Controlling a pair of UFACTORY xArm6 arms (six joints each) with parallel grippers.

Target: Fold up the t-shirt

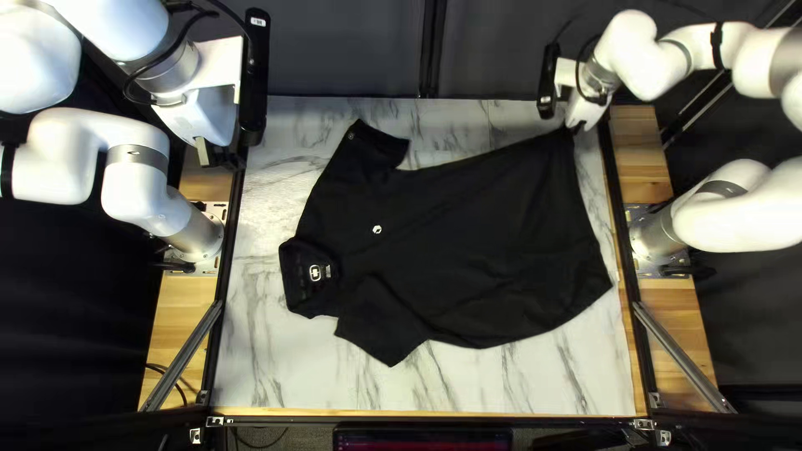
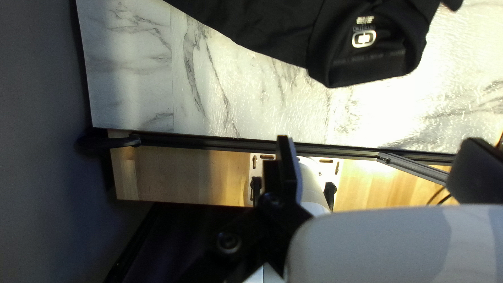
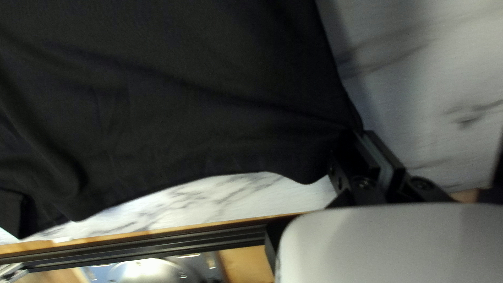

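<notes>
Across your table the t-shirt runs collar toward left arm, hem toward right; left gripper spread empty, right gripper closed, pinching hem corner.

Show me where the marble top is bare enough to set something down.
Widest: the near strip between the black shirt and the table's near edge. Also the band between collar and left rail, and the far left corner. Crowded: the far right corner, where the right claw is at the shirt.
</notes>
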